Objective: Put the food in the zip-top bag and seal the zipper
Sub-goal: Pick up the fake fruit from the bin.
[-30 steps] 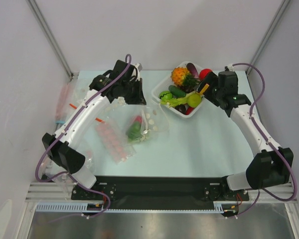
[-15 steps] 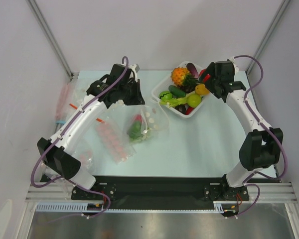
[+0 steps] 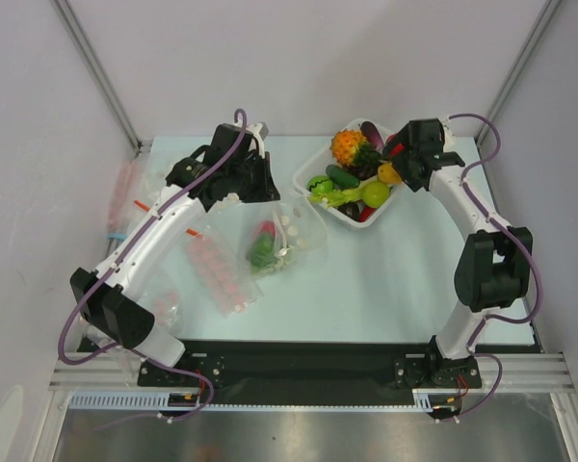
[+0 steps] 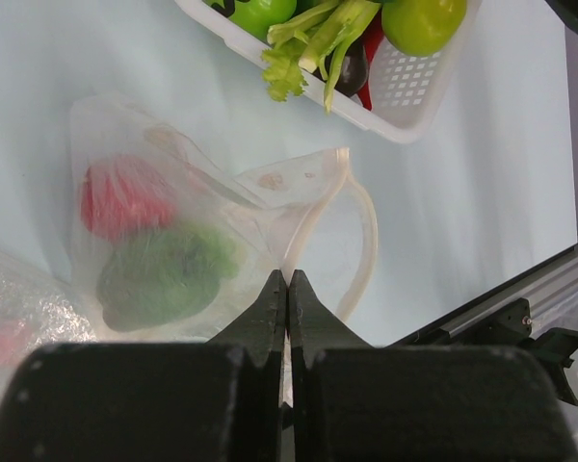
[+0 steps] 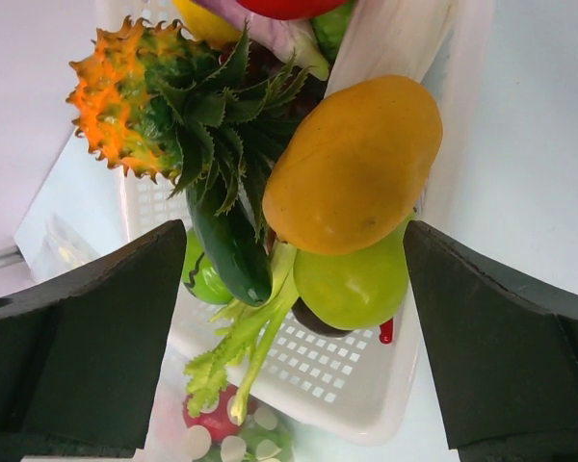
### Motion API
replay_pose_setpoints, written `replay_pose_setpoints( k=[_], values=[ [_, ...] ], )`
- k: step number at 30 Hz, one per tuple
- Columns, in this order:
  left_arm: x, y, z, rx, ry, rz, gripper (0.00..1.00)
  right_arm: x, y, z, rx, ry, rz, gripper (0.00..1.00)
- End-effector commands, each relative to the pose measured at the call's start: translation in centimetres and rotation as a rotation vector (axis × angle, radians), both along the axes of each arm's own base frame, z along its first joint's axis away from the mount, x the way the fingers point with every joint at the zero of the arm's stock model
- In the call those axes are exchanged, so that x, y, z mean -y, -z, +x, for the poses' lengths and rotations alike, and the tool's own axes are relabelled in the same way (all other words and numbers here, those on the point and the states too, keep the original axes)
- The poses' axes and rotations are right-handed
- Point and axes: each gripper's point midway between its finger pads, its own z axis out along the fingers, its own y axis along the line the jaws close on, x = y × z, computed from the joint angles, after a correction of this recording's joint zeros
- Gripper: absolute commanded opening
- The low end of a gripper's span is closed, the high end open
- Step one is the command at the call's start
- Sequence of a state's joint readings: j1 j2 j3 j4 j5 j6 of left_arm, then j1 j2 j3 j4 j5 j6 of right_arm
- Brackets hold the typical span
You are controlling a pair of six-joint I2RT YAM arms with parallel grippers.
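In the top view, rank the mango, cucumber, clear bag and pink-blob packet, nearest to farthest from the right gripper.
1. Mango, beside right gripper, tray's right side.
2. Cucumber, tray middle.
3. Clear bag, left of tray.
4. Pink-blob packet, farthest left.

The right arm [image 3: 491, 269] swings in toward the middle, and its elbow now sits higher and closer in. The right gripper [image 3: 403, 162] comes down over the right side of the white tray [image 5: 318, 368]. Its jaws open a bit wider. The orange mango [image 3: 388, 173] now shows fully.
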State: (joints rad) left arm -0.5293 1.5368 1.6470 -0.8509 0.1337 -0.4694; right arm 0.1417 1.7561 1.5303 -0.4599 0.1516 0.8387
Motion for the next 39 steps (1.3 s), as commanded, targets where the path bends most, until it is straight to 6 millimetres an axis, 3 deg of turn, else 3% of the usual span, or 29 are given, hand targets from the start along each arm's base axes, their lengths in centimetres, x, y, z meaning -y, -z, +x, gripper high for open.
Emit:
replay_pose_setpoints(
  k=[1, 19, 22, 23, 29, 39],
  values=[
    [0.0, -2.6, 0.4, 0.075, 0.000, -0.043, 0.00, 0.8, -1.1, 1.1, 0.023, 0.088, 0.044, 1.00],
    [0.6, -2.5, 1.3, 0.071, 0.013, -0.040, 0.00, 1.7, 3.6, 2.9, -0.052, 0.222, 0.170, 1.00],
    [0.6, -2.6, 1.3, 0.071, 0.015, -0.038, 0.00, 1.9, 3.9, 3.2, -0.049, 0.238, 0.169, 0.94],
    [0.6, -2.8, 1.3, 0.074, 0.015, -0.039, 0.00, 2.0, 3.8, 3.3, -0.040, 0.240, 0.166, 0.85],
    [0.8, -2.5, 1.4, 0.063, 0.017, -0.038, 0.00, 2.6, 1.4, 3.3, 0.033, 0.224, 0.128, 0.57],
    [0.7, -2.5, 1.7, 0.051, 0.021, -0.031, 0.00, 1.9, -4.2, 1.0, 0.178, 0.055, 0.046, 0.50]
  ],
)
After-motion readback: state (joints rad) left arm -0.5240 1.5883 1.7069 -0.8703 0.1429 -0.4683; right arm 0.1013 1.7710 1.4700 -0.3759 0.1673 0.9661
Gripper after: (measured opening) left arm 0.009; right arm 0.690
